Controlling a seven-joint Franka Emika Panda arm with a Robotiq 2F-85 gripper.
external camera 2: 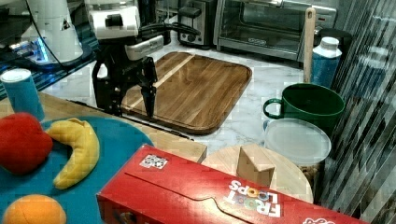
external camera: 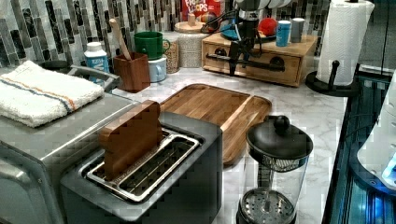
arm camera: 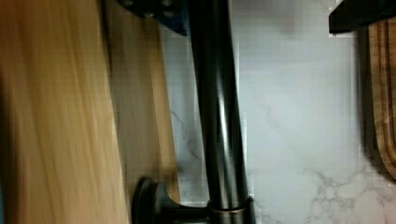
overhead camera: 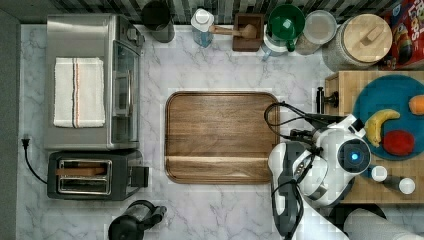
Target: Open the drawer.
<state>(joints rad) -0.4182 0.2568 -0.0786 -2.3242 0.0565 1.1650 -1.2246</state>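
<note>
The drawer (external camera: 254, 70) is the front of a light-wood box at the back of the counter in the left view, with a long black bar handle (external camera: 261, 64) across it; its front looks flush with the box. My gripper (external camera: 238, 67) hangs right at the handle's left part. It is open in the right view (external camera 2: 128, 105), fingertips pointing down beside the box edge. Seen from the wrist, the handle (arm camera: 219, 116) runs between the two fingers (arm camera: 154, 14), nearer one of them, with the drawer front (arm camera: 56, 116) alongside.
A brown wooden tray (overhead camera: 220, 137) lies on the marble just beside the box. A blue plate (overhead camera: 390, 100) with fruit and two shakers (overhead camera: 379, 173) sit on top of the box. A paper towel roll (external camera: 343, 42) stands at the left view's right.
</note>
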